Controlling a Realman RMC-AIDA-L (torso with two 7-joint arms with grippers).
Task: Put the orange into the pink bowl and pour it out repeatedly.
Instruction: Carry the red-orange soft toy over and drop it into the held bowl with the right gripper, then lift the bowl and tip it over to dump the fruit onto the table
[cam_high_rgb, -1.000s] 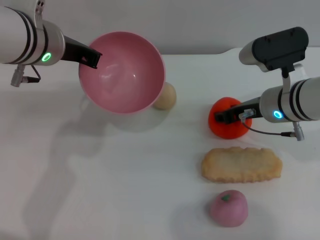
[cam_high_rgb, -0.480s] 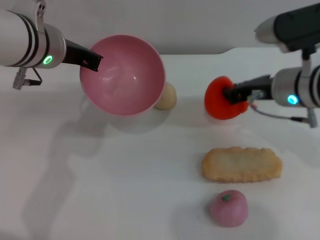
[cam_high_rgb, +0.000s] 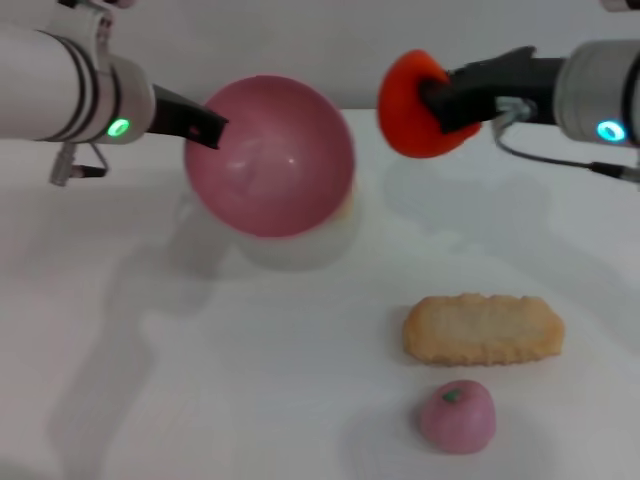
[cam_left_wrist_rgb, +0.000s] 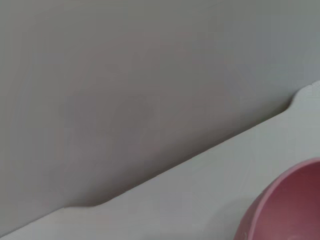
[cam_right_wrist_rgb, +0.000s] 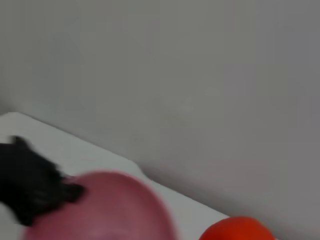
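change: the orange (cam_high_rgb: 412, 105) has risen off the table and travelled toward the pink bowl (cam_high_rgb: 270, 155), which has shifted slightly right.
meaning: probably the carry before the drop; fruit not yet over the bowl.
right gripper (cam_high_rgb: 440, 100): raised, fingers clamped on the orange.
left gripper (cam_high_rgb: 205, 130): holds the bowl's rim, bowl lifted and tilted.

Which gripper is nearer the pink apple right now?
Right. The right gripper, shut on the orange, is nearer the pink apple; the left gripper holds the pink bowl farther away.
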